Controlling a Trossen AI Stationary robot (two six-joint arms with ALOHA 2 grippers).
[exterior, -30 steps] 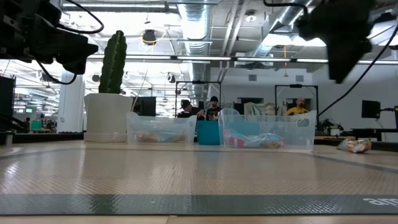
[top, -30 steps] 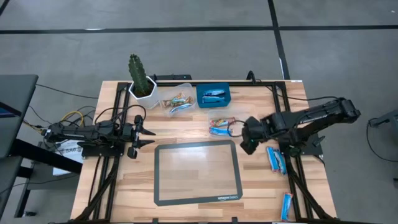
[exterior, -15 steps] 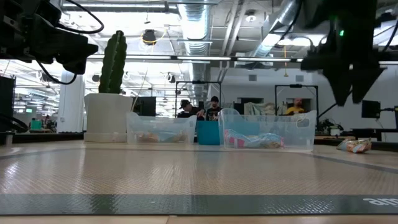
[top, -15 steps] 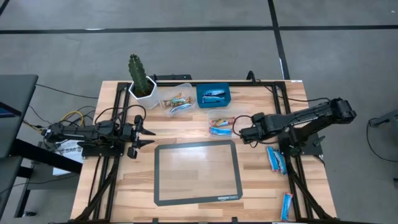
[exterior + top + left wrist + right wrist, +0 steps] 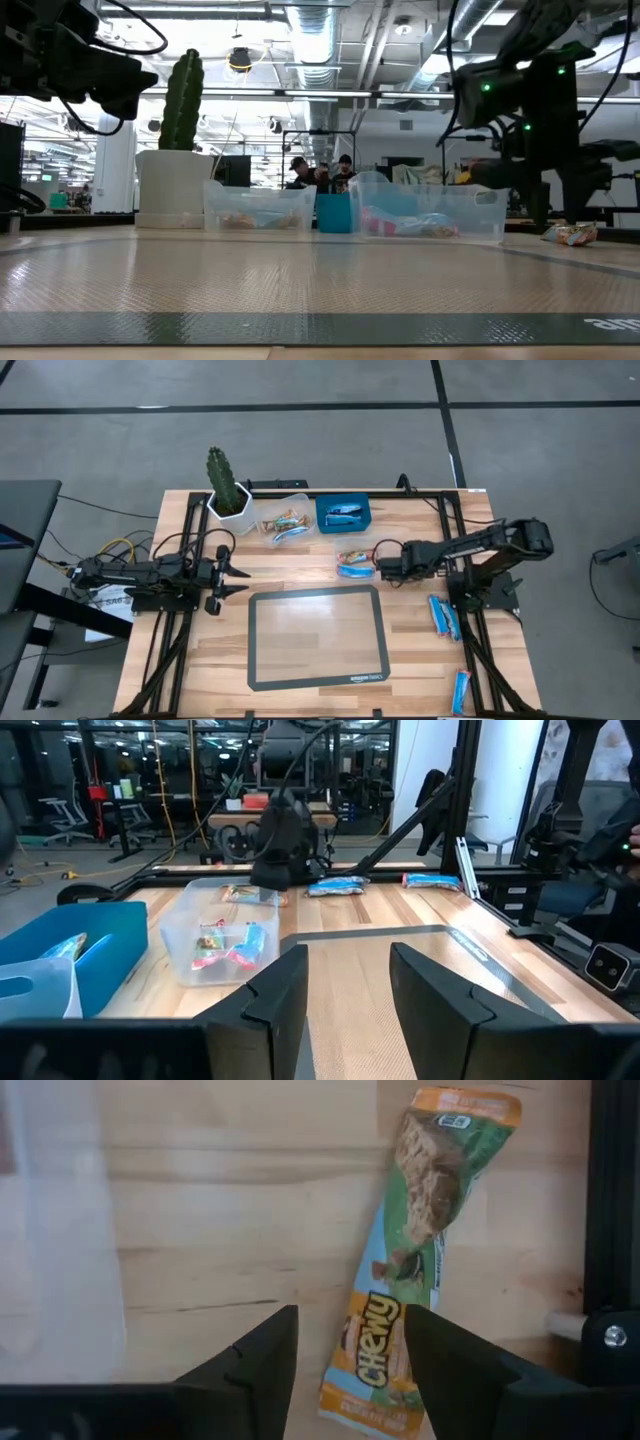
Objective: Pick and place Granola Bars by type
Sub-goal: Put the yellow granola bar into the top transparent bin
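A granola bar in an orange, green and blue wrapper lies flat on the wood. My right gripper is open and points down over it, with one finger on each side of the bar's near end and no touch that I can see. In the high view my right gripper stands just right of a clear tub holding red and blue bars. Blue bars lie near the table's right edge, and another lies near the near right corner. My left gripper waits open at the table's left side.
A second clear tub with bars and a blue bin stand at the far edge, beside a potted cactus. A grey-framed mat covers the middle of the table. People show in the room behind the table.
My right gripper has moved toward the table's left and far side, closer to the clear tub, and has come down toward the table top. It now points down over the bar. My left arm has kept still.
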